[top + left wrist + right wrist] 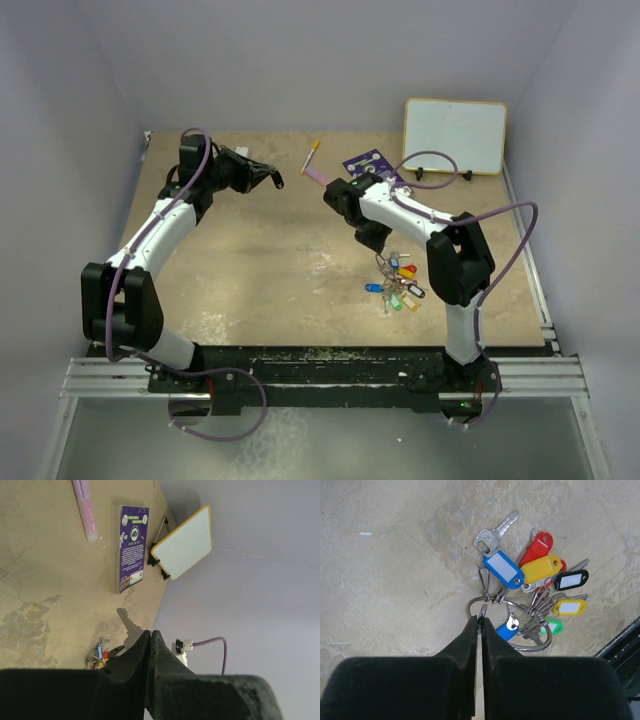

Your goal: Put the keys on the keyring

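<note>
My left gripper is shut on a bare silver key, whose toothed blade sticks out past the fingertips. In the top view the left gripper hovers toward the back left of the table. The right gripper is shut on the raised end of the keyring, a thin silvery wire loop lying on the table. A bunch of keys with blue, red, yellow, black and green tags hangs on that loop. From above, the right gripper sits just behind the bunch of keys.
A purple card and a pink pen lie at the back of the table. A small whiteboard on a stand is at the back right. Purple cables loop off both arms. Grey walls enclose the table.
</note>
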`<act>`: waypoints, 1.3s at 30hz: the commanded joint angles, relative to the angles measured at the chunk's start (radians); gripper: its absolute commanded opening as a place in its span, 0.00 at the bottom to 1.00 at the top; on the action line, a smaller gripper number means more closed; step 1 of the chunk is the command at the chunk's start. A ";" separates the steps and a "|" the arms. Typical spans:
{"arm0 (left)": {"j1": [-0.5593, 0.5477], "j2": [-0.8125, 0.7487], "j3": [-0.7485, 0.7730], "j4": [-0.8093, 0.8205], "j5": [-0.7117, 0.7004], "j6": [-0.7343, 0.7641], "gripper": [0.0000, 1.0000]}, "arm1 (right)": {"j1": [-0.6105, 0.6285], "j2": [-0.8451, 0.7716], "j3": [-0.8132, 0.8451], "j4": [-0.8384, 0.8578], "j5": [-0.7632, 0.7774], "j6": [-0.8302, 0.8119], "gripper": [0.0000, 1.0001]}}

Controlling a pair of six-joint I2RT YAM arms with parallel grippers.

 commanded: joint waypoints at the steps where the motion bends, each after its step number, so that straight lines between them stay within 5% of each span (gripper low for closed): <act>1: 0.005 -0.036 0.003 0.012 0.006 0.010 0.04 | 0.003 -0.024 0.012 -0.001 0.000 0.066 0.03; 19: 0.005 -0.033 -0.002 0.022 0.006 0.010 0.04 | 0.005 -0.056 0.055 0.292 -0.180 -0.198 0.44; 23: 0.005 -0.033 -0.004 0.027 0.006 0.009 0.04 | -0.027 -0.152 -0.106 0.463 -0.266 -0.333 0.45; 29: 0.005 -0.032 -0.002 0.035 -0.001 0.034 0.04 | -0.048 -0.287 -0.320 0.498 -0.344 -0.443 0.39; 39: 0.004 -0.035 0.002 0.033 -0.011 0.055 0.04 | -0.049 -0.330 -0.409 0.469 -0.317 -0.475 0.33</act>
